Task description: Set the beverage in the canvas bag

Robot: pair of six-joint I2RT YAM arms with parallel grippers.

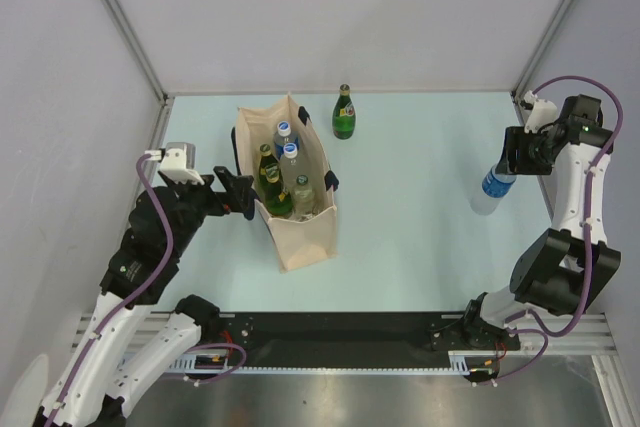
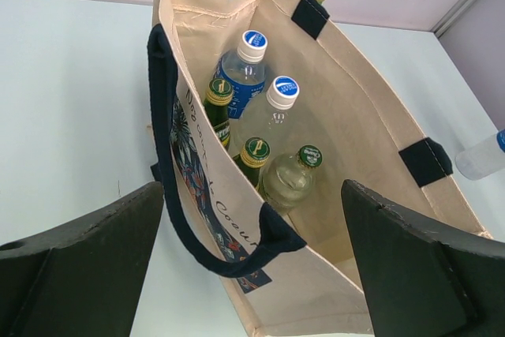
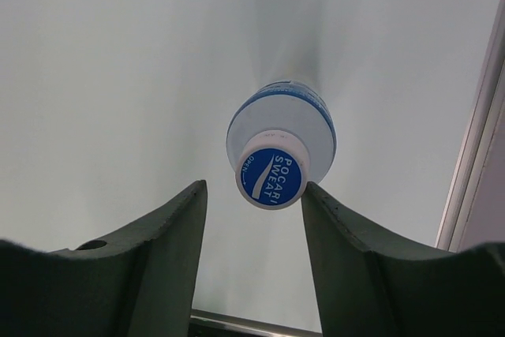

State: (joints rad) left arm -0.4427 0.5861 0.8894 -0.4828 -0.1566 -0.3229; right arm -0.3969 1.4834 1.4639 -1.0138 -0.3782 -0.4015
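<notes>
Pale blue-green table (image 1: 420, 177) fills a grey-walled booth. The canvas bag (image 1: 300, 232) stands left of centre with its mouth open, and 5 bottles are upright inside it. 1 green bottle (image 1: 343, 113) stands on the table just behind the bag.

The step in hand looks like the pickup. The beverage bottle (image 1: 489, 192) is well apart from the bag, near the right edge. It seems upright on the table, its long axis roughly vertical and its blue cap (image 3: 271, 177) pointing up at the wrist camera.

The right gripper (image 3: 254, 187) straddles the cap and neck. One finger appears to touch the cap and a sliver of gap shows at the other, so whether the bottle is clamped cannot be told.

The left gripper (image 2: 252, 189) hangs beside the bag with its fingers wide apart, holding nothing.

The next move probably calls for a firm pinch below the cap and a straight lift. A carry leftward over the bag's rim would follow, keeping the bottle vertical so it slots among the others.
</notes>
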